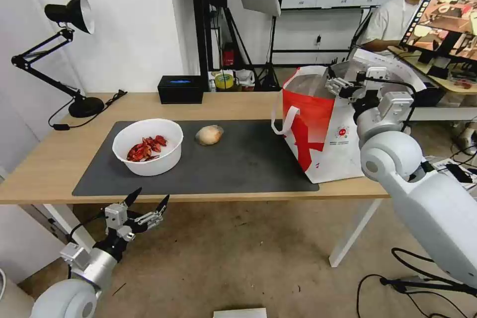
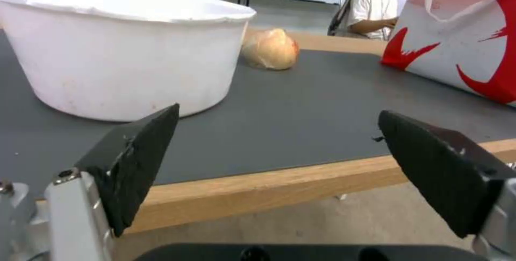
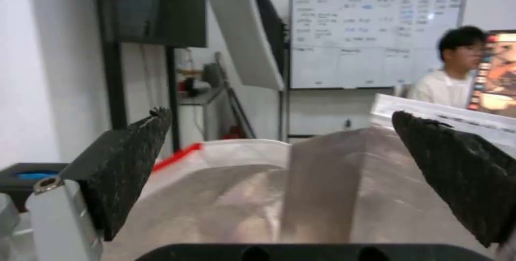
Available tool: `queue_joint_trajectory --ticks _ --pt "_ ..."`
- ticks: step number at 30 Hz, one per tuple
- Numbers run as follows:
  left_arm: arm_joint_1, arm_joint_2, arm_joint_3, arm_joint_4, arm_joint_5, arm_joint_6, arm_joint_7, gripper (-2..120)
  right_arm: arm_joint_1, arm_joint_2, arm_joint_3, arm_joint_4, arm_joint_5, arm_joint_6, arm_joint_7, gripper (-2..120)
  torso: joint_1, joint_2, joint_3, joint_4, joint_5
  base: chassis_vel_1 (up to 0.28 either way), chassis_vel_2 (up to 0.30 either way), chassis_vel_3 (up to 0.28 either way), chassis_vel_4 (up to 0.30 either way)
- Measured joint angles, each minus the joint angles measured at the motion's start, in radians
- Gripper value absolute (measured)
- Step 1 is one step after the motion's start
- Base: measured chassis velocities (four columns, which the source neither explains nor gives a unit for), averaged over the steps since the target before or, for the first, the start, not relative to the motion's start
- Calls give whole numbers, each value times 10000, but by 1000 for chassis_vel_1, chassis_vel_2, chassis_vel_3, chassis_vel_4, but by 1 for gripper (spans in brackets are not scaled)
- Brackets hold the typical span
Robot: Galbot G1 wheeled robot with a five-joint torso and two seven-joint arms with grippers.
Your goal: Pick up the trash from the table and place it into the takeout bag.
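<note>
On the dark mat (image 1: 238, 169) of the table (image 1: 44, 169) stands a white bowl of red shells (image 1: 147, 146), with a round tan bun (image 1: 209, 134) just right of it. The red-and-white takeout bag (image 1: 318, 124) stands upright at the mat's right end. My right gripper (image 1: 337, 83) hovers open over the bag's mouth; between its fingers the foil lining (image 3: 269, 196) shows. My left gripper (image 1: 149, 199) is held open just in front of the table's front edge, facing the bowl (image 2: 123, 51), bun (image 2: 270, 49) and bag (image 2: 462, 39). A pale flat-edged thing (image 3: 441, 115) sits by the bag's far rim; I cannot tell what it is.
A black desk lamp (image 1: 69, 15) stands at the table's back left, with its cable along the wood. A black box (image 1: 180, 89) sits at the back edge. Another desk with a monitor (image 1: 447, 20) lies beyond the bag. Cables trail on the floor at right.
</note>
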State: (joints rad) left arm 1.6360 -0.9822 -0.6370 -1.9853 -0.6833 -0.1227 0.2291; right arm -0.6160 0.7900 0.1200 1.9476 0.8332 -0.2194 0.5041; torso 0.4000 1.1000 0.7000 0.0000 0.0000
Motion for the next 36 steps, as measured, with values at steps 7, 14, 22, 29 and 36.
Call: queue_joint_trajectory --ticks 7,14,22,29,36 --pt "40 -44 -14 -45 0 -14 -8 100 -607 -370 37 1023 559 0 -507 100 0 0 0 0 0 0 0 0 0" --pt "112 -77 -61 -95 0 -24 -8 100 -2379 -738 582 2366 650 -8 -1006 100 -1 0 0 -1 2 0 0 0 0" --pt "173 -167 -80 -111 22 -50 6 100 -4658 -745 1396 3302 -222 50 -1319 100 0 0 -1 0 0 0 0 0 0" --pt "318 -276 -128 -129 88 -171 27 100 -6809 -252 2033 3615 -1298 350 -1637 100 -1 1 0 -2 0 0 0 0 0" --pt "495 -301 -278 -164 104 -203 71 100 -8732 682 2140 3479 -2749 1069 -2094 100 -1 0 0 -1 1 0 0 0 0"
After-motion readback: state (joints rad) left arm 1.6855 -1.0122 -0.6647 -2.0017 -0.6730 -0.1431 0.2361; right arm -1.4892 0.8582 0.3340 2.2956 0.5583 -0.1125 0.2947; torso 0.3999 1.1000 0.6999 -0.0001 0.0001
